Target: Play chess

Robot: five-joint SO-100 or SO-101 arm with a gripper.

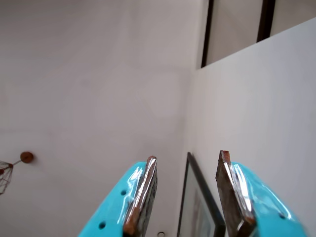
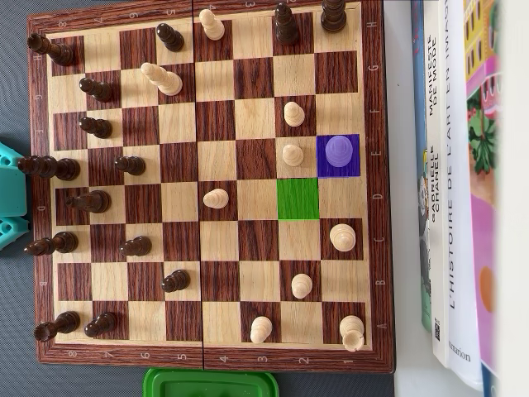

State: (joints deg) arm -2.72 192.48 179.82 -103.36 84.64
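In the overhead view a wooden chessboard point(image 2: 376, 207) fills the frame. Dark pieces such as one at the left side point(image 2: 91, 200) stand mostly on the left, light pieces such as a pawn point(image 2: 216, 198) on the right. One square is tinted purple with a piece on it point(image 2: 338, 150); an empty square beside it is tinted green point(image 2: 297, 199). A teal part of the arm point(image 2: 8, 194) shows at the board's left edge. In the wrist view my gripper point(image 1: 188, 156) points up at a wall, open and empty; no board is in that view.
Books point(image 2: 450, 165) lie along the board's right side and a green container point(image 2: 211, 383) sits at its bottom edge. The wrist view shows a framed picture point(image 1: 197, 207), a window frame point(image 1: 206, 34) and a wire lamp point(image 1: 5, 175).
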